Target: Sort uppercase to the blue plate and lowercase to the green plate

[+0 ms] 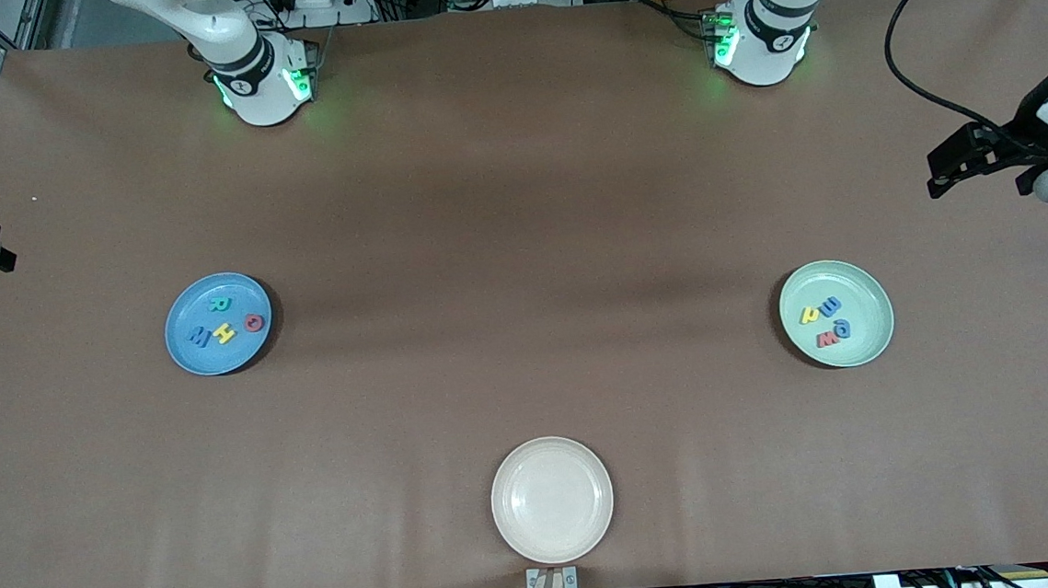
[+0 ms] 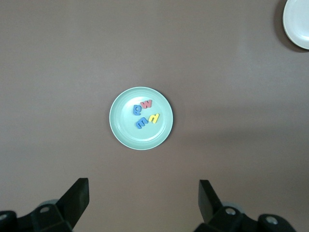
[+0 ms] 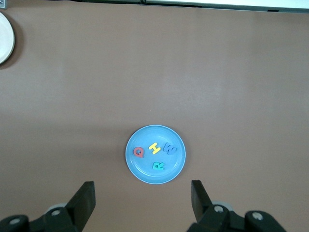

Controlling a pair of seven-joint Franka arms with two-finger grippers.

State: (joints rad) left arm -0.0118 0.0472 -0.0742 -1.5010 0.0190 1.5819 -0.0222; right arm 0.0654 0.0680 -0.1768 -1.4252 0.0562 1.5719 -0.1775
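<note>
A: How is the left gripper (image 2: 140,203) looking?

B: Its two dark fingers (image 2: 77,195) are standing wide apart along the lower edge of the left wrist frame, gripping nothing. It is hanging high over the brown table (image 1: 517,193), with the green plate (image 2: 120,130) sitting near the frame's centre.

A: And the right gripper (image 3: 140,203)?

B: It is looking much the same: its fingers (image 3: 84,200) are spread wide at the bottom of the right wrist frame, holding nothing, and the blue plate (image 3: 145,171) is lying just above the gap between them.

A: Where are the letters sitting?

B: In the front frame the blue plate (image 1: 187,350) is resting at centre-left, carrying all four capitals: the teal-green R (image 1: 219,304), the red Q (image 1: 254,323), the yellow H (image 1: 225,333) and the blue W (image 1: 200,337), clustered close together.

A: And the small letters?

B: They are lying on the green plate (image 1: 866,302) at centre-right of the front frame: the yellow h (image 1: 808,314), the blue m-like letter (image 1: 828,307), the blue a (image 1: 844,329) and the red m-like letter (image 1: 826,339), bunched near the plate's middle.

A: Anything else showing?

B: A cream plate (image 1: 552,500) is sitting at bottom centre of the front frame, nothing on it.
</note>
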